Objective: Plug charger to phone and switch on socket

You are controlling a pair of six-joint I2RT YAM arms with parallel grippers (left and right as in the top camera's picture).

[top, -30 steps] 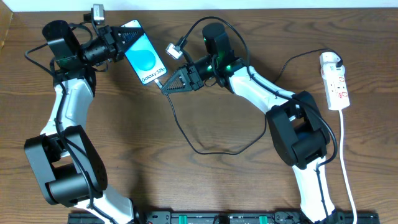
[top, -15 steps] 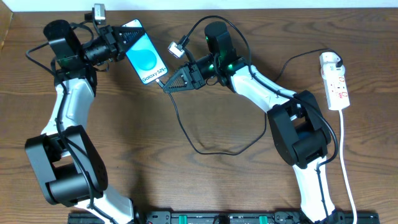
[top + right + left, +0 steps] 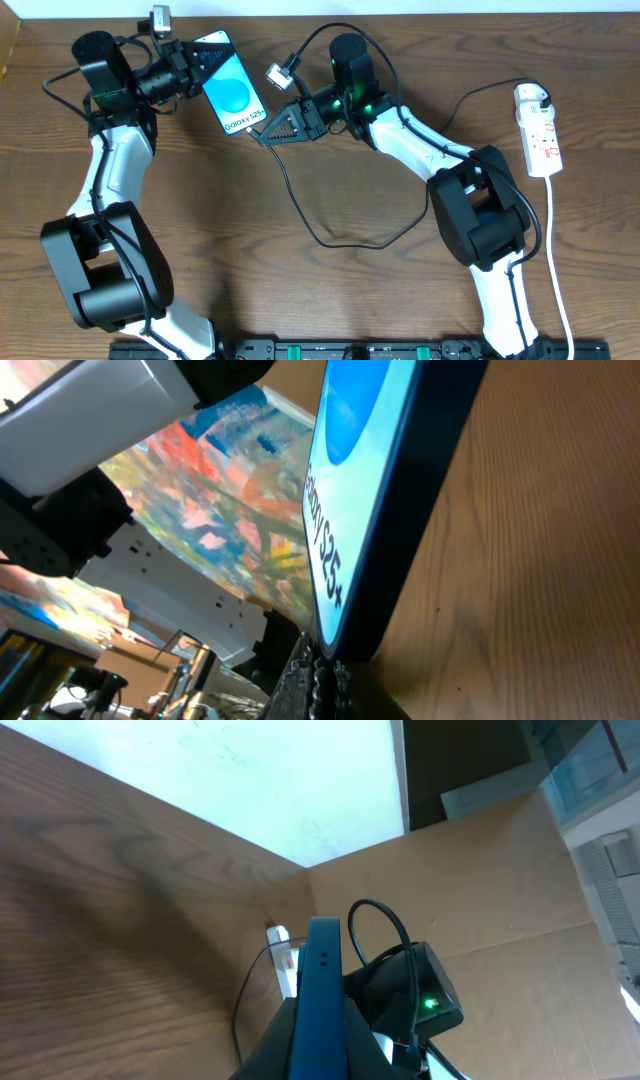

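Observation:
The phone is held off the table at the back left, blue screen up, with my left gripper shut on its upper end. In the left wrist view the phone stands edge-on between the jaws of that gripper. My right gripper is shut on the charger at its plug end and presses against the phone's lower edge. In the right wrist view the phone meets the closed toothed fingertips of the right gripper; the plug tip is hidden. The socket lies at the far right.
The charger's thin cable loops across the middle of the table and rises to a white adapter at the socket's far end. The socket's white cord trails toward the front edge. A brown cardboard wall stands beyond the table.
The phone and the right gripper's tip have hardly moved. Both grips are unchanged.

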